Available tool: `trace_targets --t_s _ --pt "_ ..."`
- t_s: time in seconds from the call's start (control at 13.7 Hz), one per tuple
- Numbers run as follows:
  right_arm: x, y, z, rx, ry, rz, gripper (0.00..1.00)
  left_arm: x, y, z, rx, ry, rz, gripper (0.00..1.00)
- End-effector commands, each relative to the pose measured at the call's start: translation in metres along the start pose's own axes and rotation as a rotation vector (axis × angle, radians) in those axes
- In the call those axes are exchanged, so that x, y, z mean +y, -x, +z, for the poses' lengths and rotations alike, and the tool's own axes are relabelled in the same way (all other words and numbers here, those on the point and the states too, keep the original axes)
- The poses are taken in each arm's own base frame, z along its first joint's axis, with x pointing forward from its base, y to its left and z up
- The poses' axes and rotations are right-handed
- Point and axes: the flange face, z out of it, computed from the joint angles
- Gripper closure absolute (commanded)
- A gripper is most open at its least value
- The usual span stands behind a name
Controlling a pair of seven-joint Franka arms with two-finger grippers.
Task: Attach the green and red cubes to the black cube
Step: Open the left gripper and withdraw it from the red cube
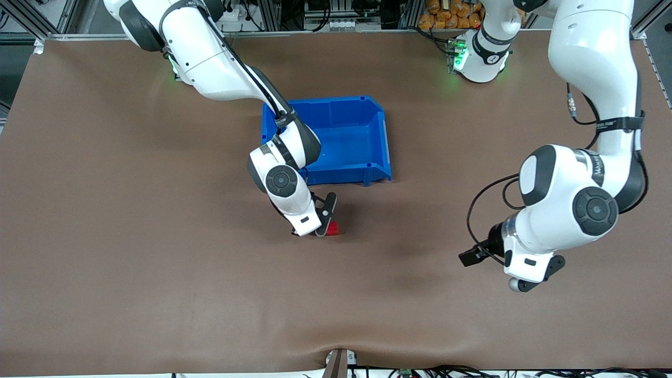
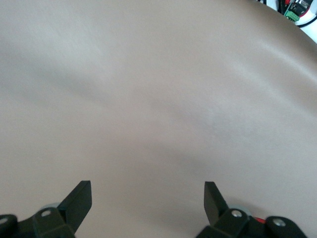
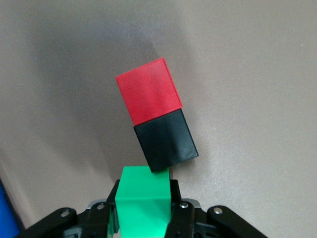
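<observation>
My right gripper (image 3: 143, 201) is shut on the bright green cube (image 3: 143, 206), low over the table just nearer the camera than the blue bin. The black cube (image 3: 166, 141) sits right at the green cube's outer face, askew to it. The red cube (image 3: 148, 96) is joined to the black cube's other end, in line with it. In the front view only the red cube (image 1: 332, 228) shows, beside the right gripper (image 1: 317, 231); the green and black cubes are hidden there. My left gripper (image 2: 147, 198) is open and empty, moving above bare table at the left arm's end (image 1: 530, 281).
The blue bin (image 1: 386, 142) stands open and empty mid-table, just farther from the camera than the cubes. The brown mat (image 1: 157, 236) covers the whole table. A small mount (image 1: 338, 362) sits at the table's near edge.
</observation>
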Motion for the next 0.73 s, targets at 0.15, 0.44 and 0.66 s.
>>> trace_targets --t_s 0.15,0.44,0.66 --pt "0.006 -0.008 -0.002 -0.02 0.045 -0.033 0.96 -0.044 -0.019 -0.045 0.062 -0.062 0.228 0.0" --pt "0.01 -0.008 0.002 -0.041 0.077 -0.066 0.93 -0.094 -0.042 -0.08 0.066 -0.064 0.397 0.0" --pt "0.012 -0.012 0.006 -0.035 0.084 -0.064 0.93 -0.124 -0.033 -0.123 0.013 -0.041 0.459 0.0"
